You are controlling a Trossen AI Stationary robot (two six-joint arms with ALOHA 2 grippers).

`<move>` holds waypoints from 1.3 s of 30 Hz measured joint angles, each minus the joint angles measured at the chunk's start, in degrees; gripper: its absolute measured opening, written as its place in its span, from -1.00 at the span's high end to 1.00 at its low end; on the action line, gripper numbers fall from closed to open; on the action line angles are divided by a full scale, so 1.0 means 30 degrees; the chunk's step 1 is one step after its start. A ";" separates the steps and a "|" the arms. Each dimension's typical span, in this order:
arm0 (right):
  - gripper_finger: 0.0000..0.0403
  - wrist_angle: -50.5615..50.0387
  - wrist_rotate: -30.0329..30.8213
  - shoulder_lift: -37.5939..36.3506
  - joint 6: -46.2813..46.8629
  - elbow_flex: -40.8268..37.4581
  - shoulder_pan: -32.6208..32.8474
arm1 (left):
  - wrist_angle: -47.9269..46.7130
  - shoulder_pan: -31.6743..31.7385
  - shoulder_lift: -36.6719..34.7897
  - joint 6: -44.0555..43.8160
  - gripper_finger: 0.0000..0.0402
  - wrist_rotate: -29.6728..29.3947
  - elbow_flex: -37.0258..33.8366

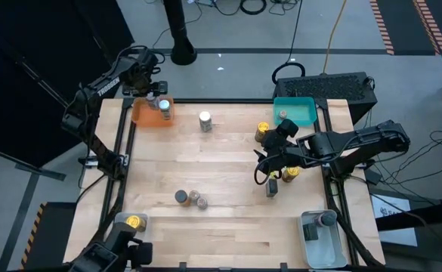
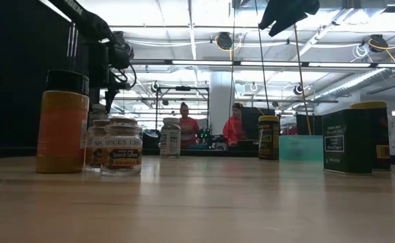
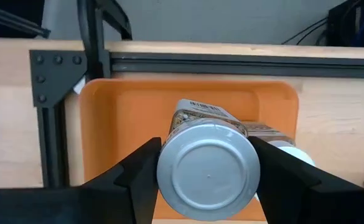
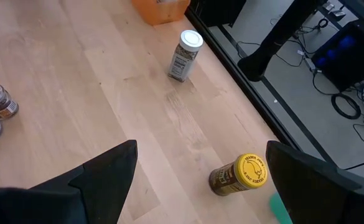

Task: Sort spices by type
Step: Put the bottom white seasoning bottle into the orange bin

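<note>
Silver-lidded jar (image 3: 208, 172) hiding orange tray (image 3: 126, 118) contents, label unreadable

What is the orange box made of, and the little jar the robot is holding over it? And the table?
The orange tray looks like matte plastic: one even colour, rounded moulded corners. The jar in the left gripper has a dull grey lid, plastic or metal, hard to tell; its body is mostly hidden behind the lid. The table looks like pale wood, showing plank seams and grain.
</note>
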 joint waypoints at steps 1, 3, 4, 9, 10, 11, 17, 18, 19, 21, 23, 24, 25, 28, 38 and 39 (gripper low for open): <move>-0.68 -0.0005 0.0000 0.0000 -0.0007 0.0000 0.0000 | -0.0077 -0.0009 0.0000 -0.0103 -0.06 -0.0069 0.0000; -0.68 -0.0004 0.0000 0.0000 -0.0075 0.0000 0.0007 | -0.0097 -0.0175 0.0000 -0.0468 -0.06 -0.0130 0.0000; -0.68 0.0000 0.0000 0.0000 -0.0093 0.0000 0.0004 | -0.0076 -0.0256 0.0000 -0.0513 -0.06 -0.0100 0.0000; -0.68 0.0234 0.0006 0.0000 -0.0358 0.0000 0.0007 | -0.0156 -0.0768 0.0000 -0.1001 -0.06 -0.0012 -0.0164; -0.68 0.0255 0.0000 0.0000 -0.0364 0.0000 0.0007 | -0.0149 -0.0840 0.0000 -0.1010 -0.06 -0.0016 -0.0334; -0.68 0.0273 0.0001 0.0000 -0.0372 0.0000 0.0001 | -0.0156 -0.0845 0.0000 -0.1089 -0.06 -0.0013 -0.0599; -0.68 0.0270 0.0006 0.0000 -0.0382 0.0000 0.0000 | 0.0786 -0.0789 -0.0136 -0.0909 -0.06 -0.0125 -0.2069; -0.68 0.0270 0.0001 0.0000 -0.0430 0.0000 0.0000 | 0.1048 -0.0787 -0.0138 -0.0906 -0.06 -0.0172 -0.2259; -0.68 0.0270 0.0007 0.0000 -0.0437 0.0000 0.0000 | 0.1268 -0.0796 -0.0110 -0.0912 -0.06 -0.0184 -0.2424; -0.68 0.0264 0.0002 0.0000 -0.0437 0.0000 0.0006 | 0.1802 -0.0809 0.0218 -0.0934 -0.06 -0.0134 -0.2724; -0.68 0.0270 0.0007 0.0000 -0.0421 0.0000 0.0000 | 0.2388 -0.0814 0.0016 -0.0946 -0.06 0.0025 -0.2776; -0.68 0.0270 0.0007 0.0000 -0.0420 0.0000 0.0000 | 0.2694 -0.0769 -0.0058 -0.0952 -0.06 0.0043 -0.2772; -0.68 0.0270 0.0007 0.0000 -0.0415 0.0000 0.0000 | 0.2833 -0.0708 -0.0016 -0.0950 -0.06 -0.0003 -0.2764; -0.68 0.0299 0.0000 0.0000 -0.0423 0.0000 0.0007 | 0.2572 -0.0633 0.0170 -0.0951 -0.06 -0.0343 -0.2900; -0.68 0.0321 0.0004 0.0000 -0.0423 0.0000 0.0007 | 0.2827 -0.0721 0.0073 -0.0818 -0.24 -0.0211 -0.2834; -0.68 0.0321 0.0002 0.0000 -0.0423 0.0000 0.0007 | 0.2816 -0.0721 0.0073 -0.0816 -0.24 -0.0222 -0.2834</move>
